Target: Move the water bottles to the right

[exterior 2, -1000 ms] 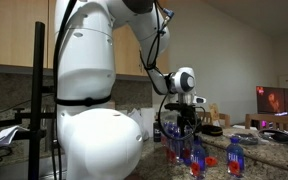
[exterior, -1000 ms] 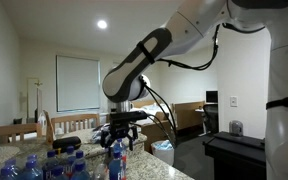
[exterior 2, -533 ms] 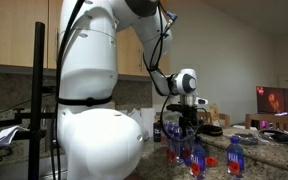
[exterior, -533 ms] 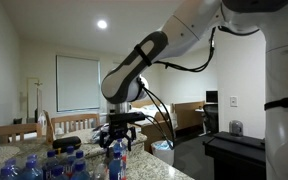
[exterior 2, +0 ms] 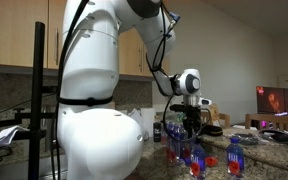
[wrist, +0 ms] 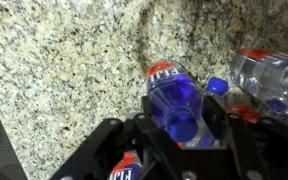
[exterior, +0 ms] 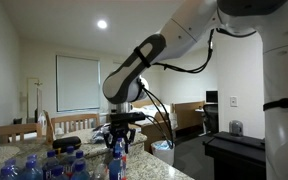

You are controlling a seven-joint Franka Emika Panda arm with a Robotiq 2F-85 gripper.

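Arm and wrist edged slightly sideways in both exterior views | fingers (wrist: pixel 216 120) closing on one water bottle (wrist: pixel 174 100), below the cap, probably to keep it upright in transit | other bottles (exterior: pixel 44 165) clustered nearby on the granite surface (wrist: pixel 64 60)

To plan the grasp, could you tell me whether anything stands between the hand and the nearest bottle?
Nothing visible does: in the wrist view that bottle sits between the hand's fingers, other bottles beside it.

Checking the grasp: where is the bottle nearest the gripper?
In the wrist view, lower centre: the bottle sits between the gripper's fingers, other bottles at right.
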